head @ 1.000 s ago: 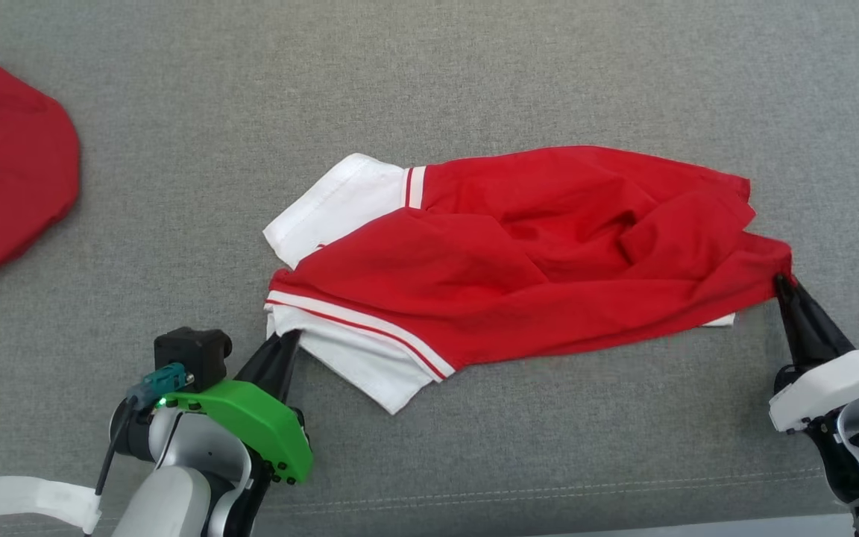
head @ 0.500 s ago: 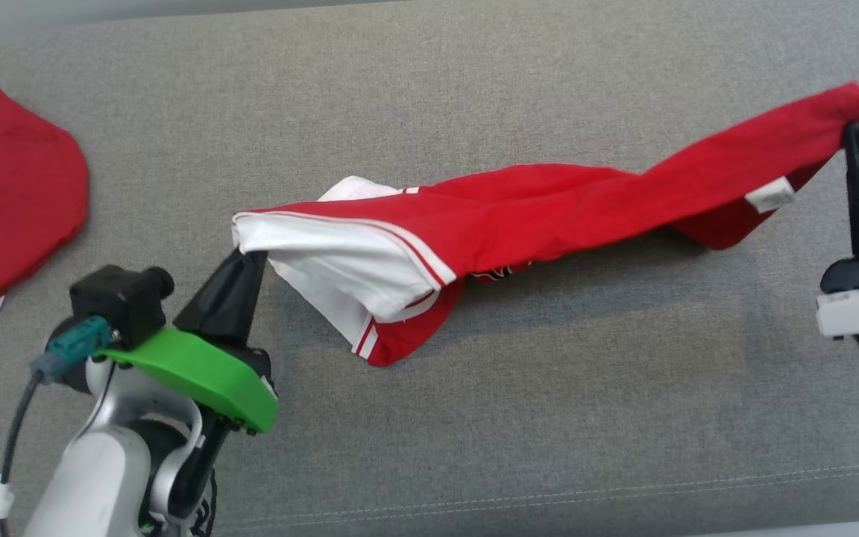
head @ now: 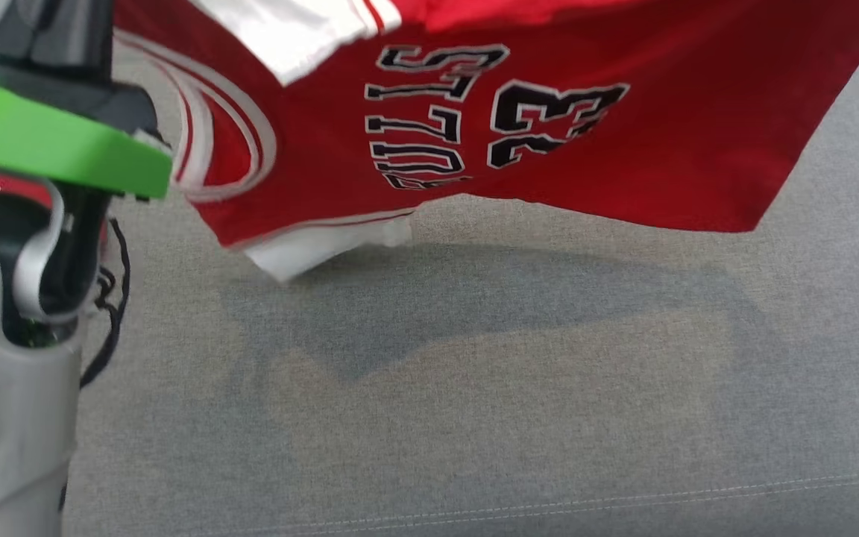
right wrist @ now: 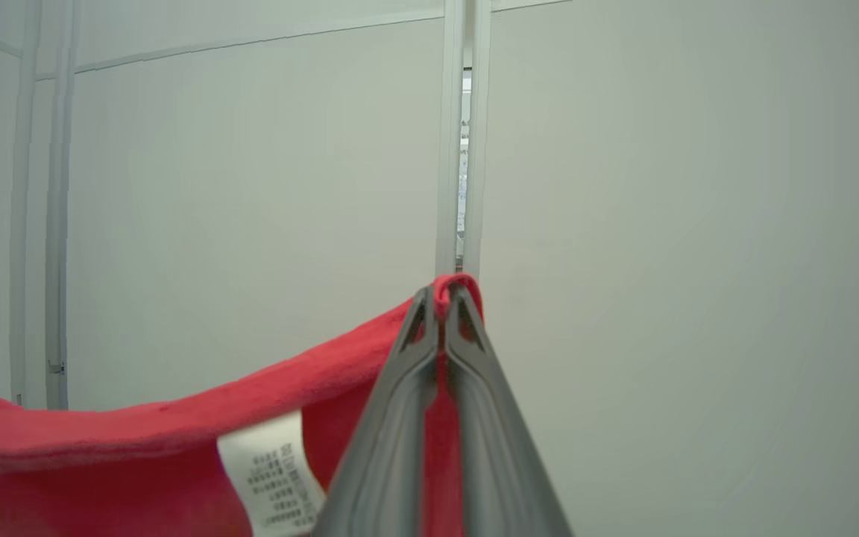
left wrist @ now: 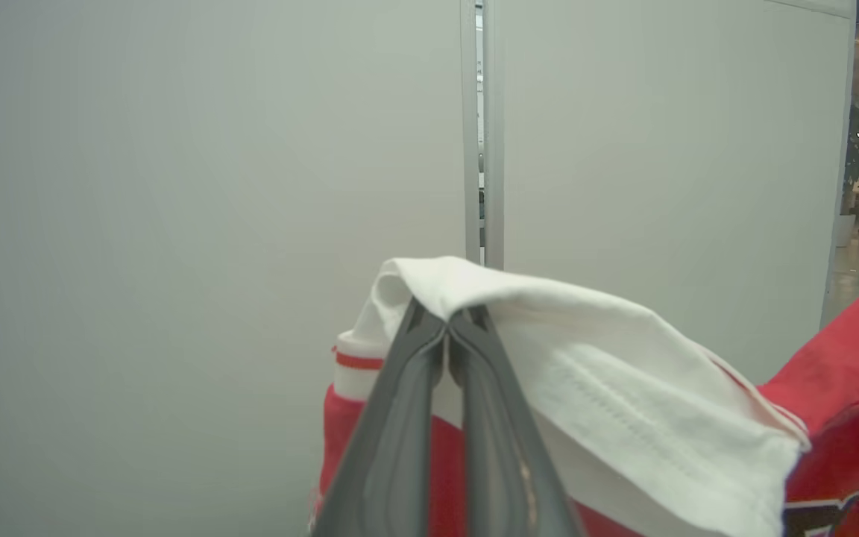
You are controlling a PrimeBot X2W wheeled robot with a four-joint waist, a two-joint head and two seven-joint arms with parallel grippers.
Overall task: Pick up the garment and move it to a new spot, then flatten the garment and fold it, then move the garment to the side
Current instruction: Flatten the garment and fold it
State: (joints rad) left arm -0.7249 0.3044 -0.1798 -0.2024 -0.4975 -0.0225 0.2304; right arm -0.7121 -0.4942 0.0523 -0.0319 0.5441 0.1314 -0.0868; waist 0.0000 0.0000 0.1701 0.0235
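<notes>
The garment [head: 519, 112] is a red jersey with white sleeves and black lettering. It hangs spread in the air across the top of the head view, above the grey cushion [head: 474, 388]. In the left wrist view my left gripper [left wrist: 446, 322] is shut on a white sleeve edge of the garment [left wrist: 549, 328]. In the right wrist view my right gripper [right wrist: 441, 298] is shut on a red corner of the garment [right wrist: 176, 432], next to a white care label [right wrist: 269, 470]. My left arm's green wrist cover [head: 49, 142] shows at the upper left of the head view.
The grey fabric cushion carries the garment's shadow [head: 437, 298] and a stitched seam [head: 549, 503] near its front. Both wrist views look at pale wall panels [left wrist: 213, 186] with a narrow vertical gap [right wrist: 461, 149] between them.
Both grippers have lifted the garment off the cushion, so it now hangs stretched between them with the lettering showing. The head view has shifted, and the other red garment is now mostly hidden behind my left arm.
</notes>
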